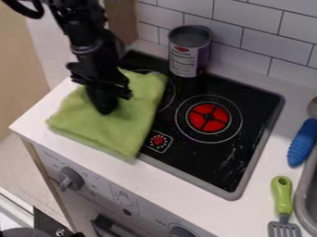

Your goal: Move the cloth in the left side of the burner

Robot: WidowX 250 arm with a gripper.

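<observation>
Covering the left part of the black glass cooktop [192, 159] and hanging over onto the white countertop [161, 185], the lime-green fabric cloth [111, 132] lies spread, partly over a ringed burner. The black gripper [105, 105] points down at its upper middle, probably to shift it further left, away from the glowing red burner [208, 117]; I cannot tell whether it is pinching any fabric. Behind, 1 cylindrical can with a white and purple label [187, 58] stands upright, its contents unclear. The gray sink [301, 199] sits at right, contents also unclear.
</observation>
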